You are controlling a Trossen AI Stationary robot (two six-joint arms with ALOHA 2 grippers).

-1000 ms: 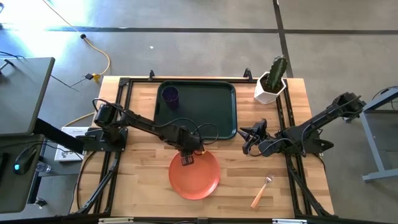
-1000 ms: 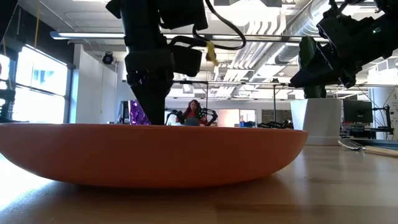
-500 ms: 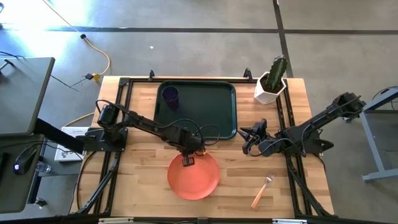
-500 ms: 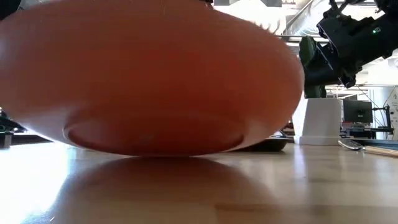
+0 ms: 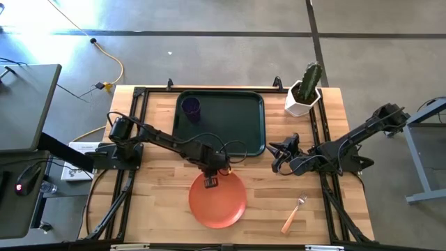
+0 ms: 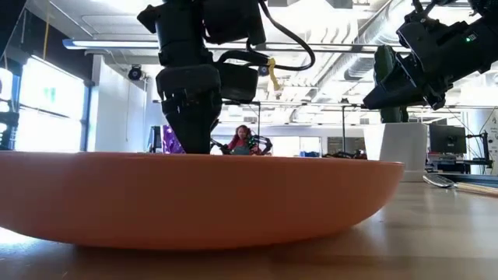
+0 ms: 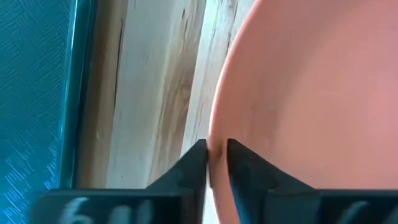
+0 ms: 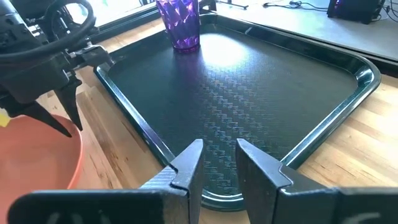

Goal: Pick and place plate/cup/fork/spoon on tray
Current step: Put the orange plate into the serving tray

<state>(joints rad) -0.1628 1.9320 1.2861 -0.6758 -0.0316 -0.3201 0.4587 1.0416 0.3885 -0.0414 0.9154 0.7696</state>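
The orange-red plate (image 5: 219, 202) lies on the table just in front of the dark green tray (image 5: 233, 125), and fills the low view (image 6: 194, 198). My left gripper (image 5: 209, 180) is shut on the plate's far rim. The purple cup (image 5: 191, 109) stands upright in the tray's far left corner. The fork (image 5: 294, 213) lies flat on the table at the near right. The spoon is not in view. My right gripper (image 5: 277, 159) hangs open and empty right of the tray, its fingers (image 8: 189, 165) facing the tray (image 8: 249, 93). My left gripper pinches the plate's far rim (image 7: 214, 134) between its two fingers, one finger inside the plate and one outside. The fingers (image 6: 191, 132) point down from above. The plate sits level with its base down at the table.
A white pot with a cactus (image 5: 303, 92) stands at the far right corner. Black rails run along the table's left and right sides. Bare wood lies between the plate and the fork. A person shows far off in the room (image 6: 243, 140).
My left gripper has tipped the plate at its far rim, so its underside showed in the low view, and has closed on that rim. The plate now sits level, a little closer to the table's near edge than before.
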